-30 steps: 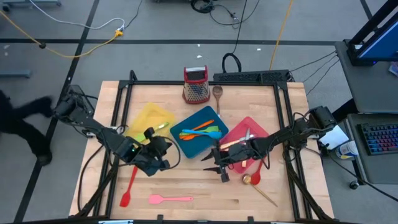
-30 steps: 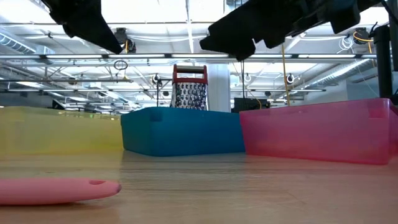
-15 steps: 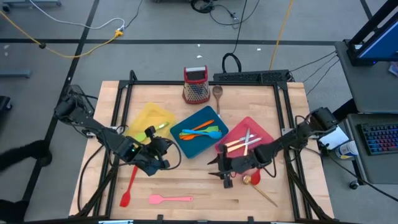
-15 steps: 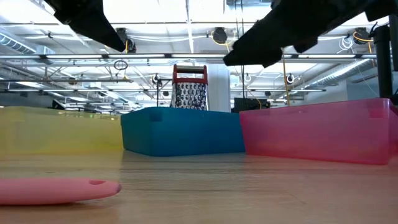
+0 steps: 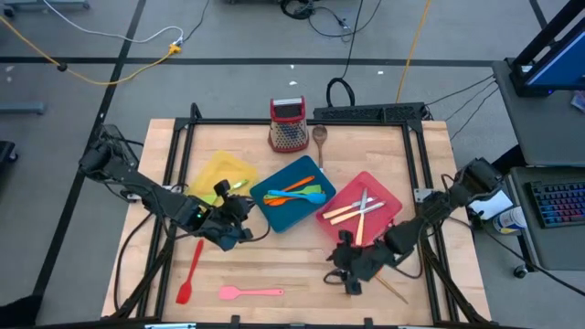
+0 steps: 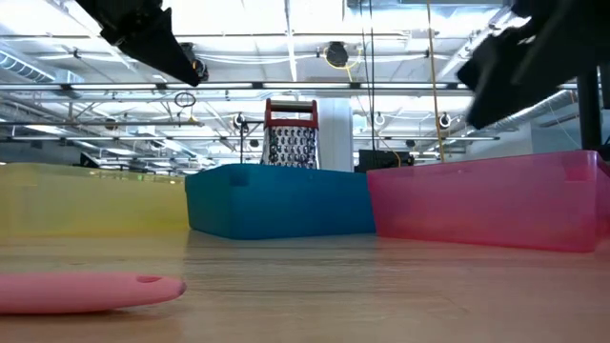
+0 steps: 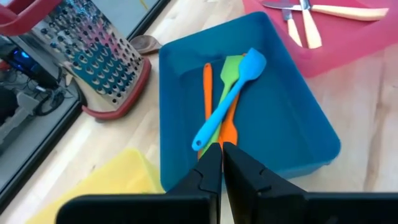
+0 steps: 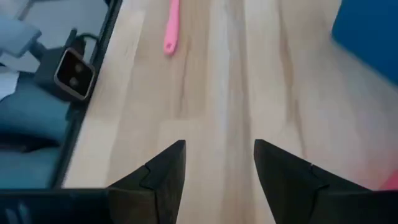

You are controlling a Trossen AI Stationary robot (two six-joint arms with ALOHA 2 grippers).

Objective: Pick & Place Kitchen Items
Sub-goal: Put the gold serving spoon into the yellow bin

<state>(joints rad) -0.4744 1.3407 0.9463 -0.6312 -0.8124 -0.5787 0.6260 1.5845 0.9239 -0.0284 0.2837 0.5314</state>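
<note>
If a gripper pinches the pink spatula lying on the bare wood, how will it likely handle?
The slim pink plastic spatula looks light. It lies flat on the wooden table, so it probably slides rather than rolls. Its low profile likely leaves fingers little to pinch.

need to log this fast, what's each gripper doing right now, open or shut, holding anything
Left gripper: shut, holding nothing, above the near edge of the teal tray.
Right gripper: open, empty, over bare table.
</note>
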